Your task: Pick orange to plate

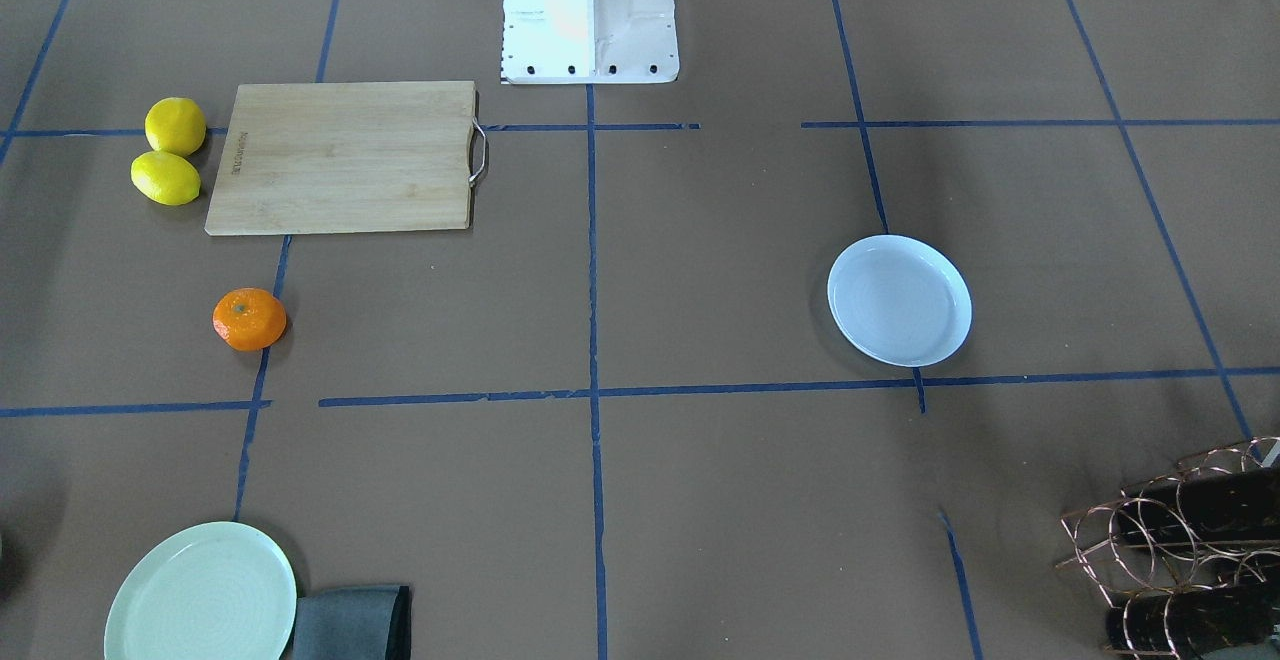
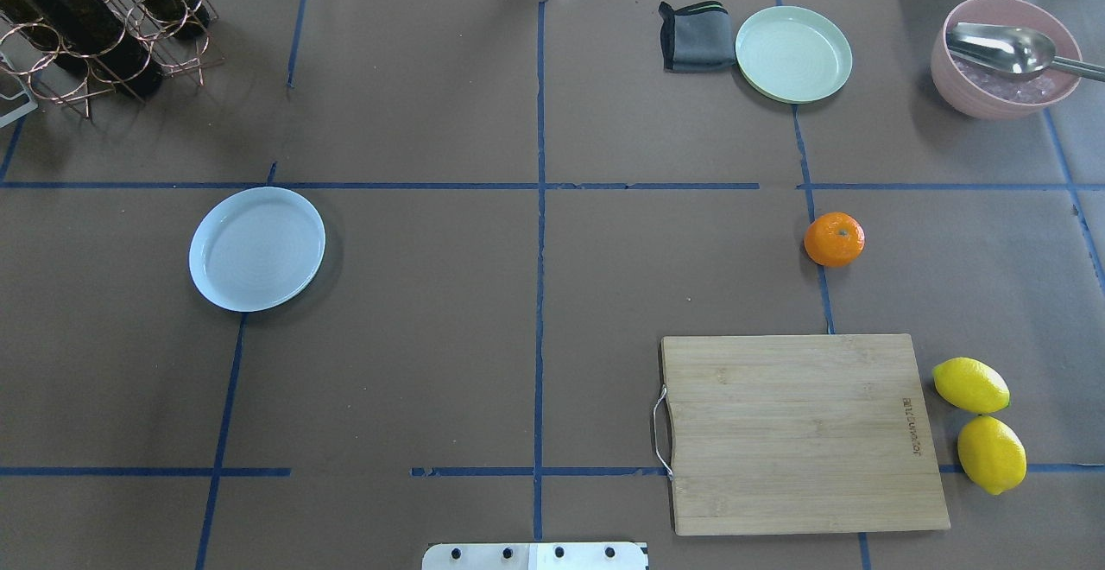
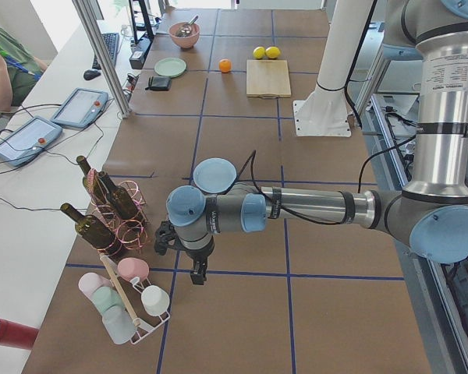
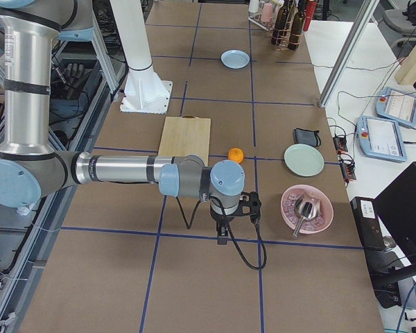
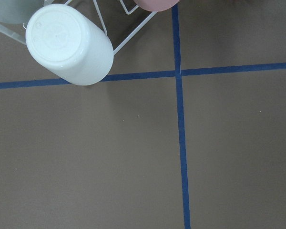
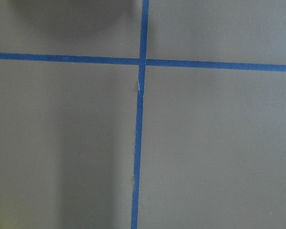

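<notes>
The orange [image 2: 834, 239] lies alone on the brown table, just beyond the cutting board's far edge on the robot's right side; it also shows as the orange [image 1: 249, 319]. Far across on the left side sits the white plate [image 2: 257, 249], with nothing on it. Neither arm reaches into the overhead or front views. My left gripper [image 3: 195, 273] hangs near the cup rack at the table's left end, and my right gripper [image 4: 223, 238] hovers near the pink bowl at the right end. Both are open. The left wrist view shows table and part of the cup rack, the right only table.
A wooden cutting board [image 2: 803, 432] lies near the base, with two lemons [image 2: 980, 423] beside it. A green plate [image 2: 793, 53], a grey cloth [image 2: 696, 36] and a pink bowl with a spoon [image 2: 1004, 56] line the far edge. A bottle rack [image 2: 95, 17] stands far left.
</notes>
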